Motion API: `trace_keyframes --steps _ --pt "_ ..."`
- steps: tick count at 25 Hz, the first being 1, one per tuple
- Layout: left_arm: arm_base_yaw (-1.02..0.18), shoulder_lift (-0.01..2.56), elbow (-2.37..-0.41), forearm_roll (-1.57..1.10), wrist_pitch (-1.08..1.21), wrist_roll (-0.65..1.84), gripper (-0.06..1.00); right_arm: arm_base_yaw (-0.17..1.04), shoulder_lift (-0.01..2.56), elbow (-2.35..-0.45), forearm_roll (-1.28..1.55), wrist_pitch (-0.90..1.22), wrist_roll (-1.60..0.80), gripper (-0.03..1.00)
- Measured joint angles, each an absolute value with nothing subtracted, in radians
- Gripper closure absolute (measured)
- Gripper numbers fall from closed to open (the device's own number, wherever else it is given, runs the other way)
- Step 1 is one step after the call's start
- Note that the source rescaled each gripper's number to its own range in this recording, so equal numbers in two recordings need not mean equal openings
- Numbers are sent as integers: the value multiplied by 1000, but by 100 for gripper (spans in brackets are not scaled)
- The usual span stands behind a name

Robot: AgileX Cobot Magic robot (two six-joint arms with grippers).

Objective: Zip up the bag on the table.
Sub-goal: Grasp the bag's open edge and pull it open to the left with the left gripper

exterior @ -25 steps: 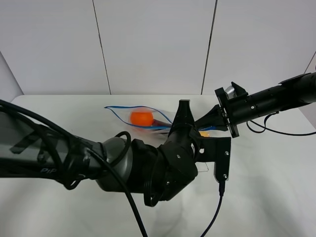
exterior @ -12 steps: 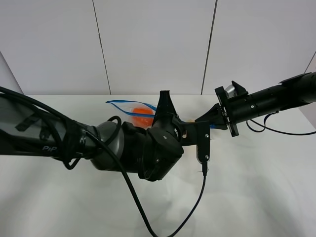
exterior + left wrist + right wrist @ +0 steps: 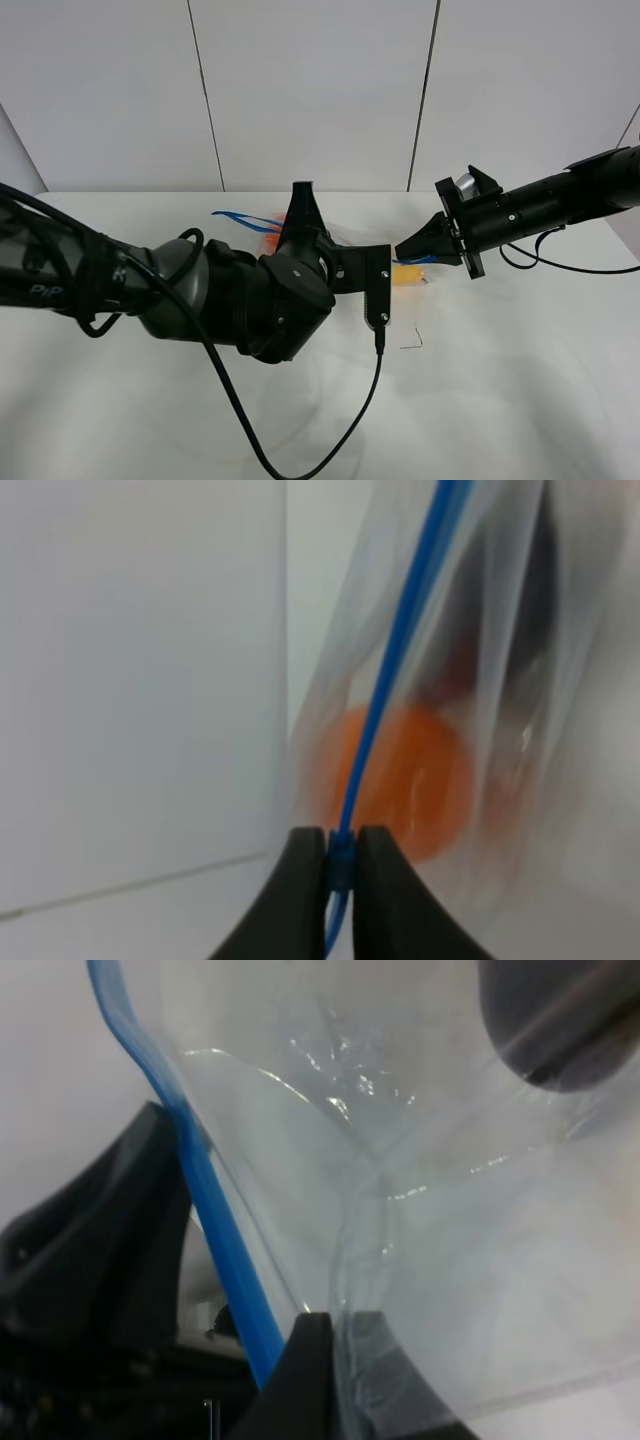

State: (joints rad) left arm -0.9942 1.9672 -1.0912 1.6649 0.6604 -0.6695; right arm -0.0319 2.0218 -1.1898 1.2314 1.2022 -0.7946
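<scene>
- Exterior high view: the bag (image 3: 258, 220) lies on the white counter (image 3: 520, 380), at the far side close to the wall (image 3: 300, 90), about halfway between left and right. The big left arm covers most of it.
- At the left end of the bag, a piece of the blue zip strip (image 3: 232, 214) and a bit of the orange item (image 3: 270, 224) can be seen. At the right end, a yellow item (image 3: 408, 273) shows through the plastic.
- The left tool (image 3: 300, 192) points toward the far side and sits at the zip edge, near the left end of the bag. The right tool (image 3: 402, 253) comes in from the right, and its tip meets the right end of the bag.
- A black cable (image 3: 379, 360) hangs from the left arm down toward the near part of the counter.
- Left wrist view: the left tool (image 3: 342, 852) is clenched on the blue zip strip (image 3: 400, 650), with the two dark fingers (image 3: 300, 880) pressing it from both sides. Beyond the tool the strip runs on as one thin line. The orange item (image 3: 410, 790) lies just behind the strip, inside the clear plastic. A dark item beside it is too blurred to name.
- Right wrist view: the right tool (image 3: 340, 1360) is clenched on the clear plastic of the bag (image 3: 460, 1260), just beside the blue zip strip (image 3: 225, 1250). The dark body of the left arm (image 3: 90, 1250) is behind the strip.
</scene>
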Motion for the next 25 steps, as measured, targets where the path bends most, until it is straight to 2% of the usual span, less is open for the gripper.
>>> trace_keyframes --steps 25 --pt "-832 1939 -1065 1660 675 -667 94 -31 2022 -1190 1229 1203 -795 97"
